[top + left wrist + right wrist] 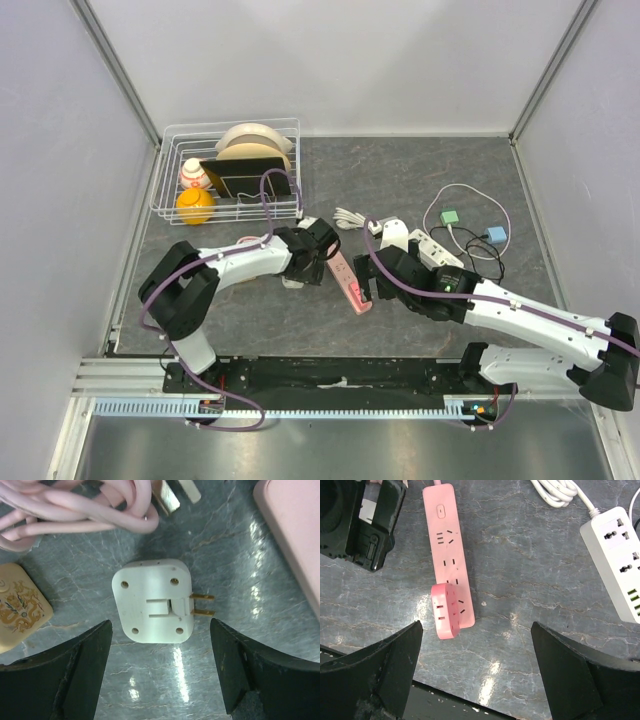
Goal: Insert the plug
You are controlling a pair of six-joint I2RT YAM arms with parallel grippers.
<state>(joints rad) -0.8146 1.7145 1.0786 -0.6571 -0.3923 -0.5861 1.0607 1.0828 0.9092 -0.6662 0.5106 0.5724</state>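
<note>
A white square plug (152, 601) lies flat on the grey table with its two brass prongs (202, 605) pointing right. My left gripper (161, 667) hovers open just above it, jaws wide on either side, empty. A pink power strip (448, 555) lies to its right, with a pink adapter cube (446, 611) plugged into its near end; the strip also shows in the top view (348, 283). My right gripper (477, 672) is open and empty, just right of the strip's near end. In the top view my left gripper (312, 255) and right gripper (378, 285) flank the strip.
A coiled pink cord (75, 507) lies just beyond the plug and a cream patterned adapter (17, 607) to its left. A white power strip (617, 555) with white cable (560, 490) lies at right. A wire rack (228, 172) with dishes stands at back left. Small chargers (495, 236) at right.
</note>
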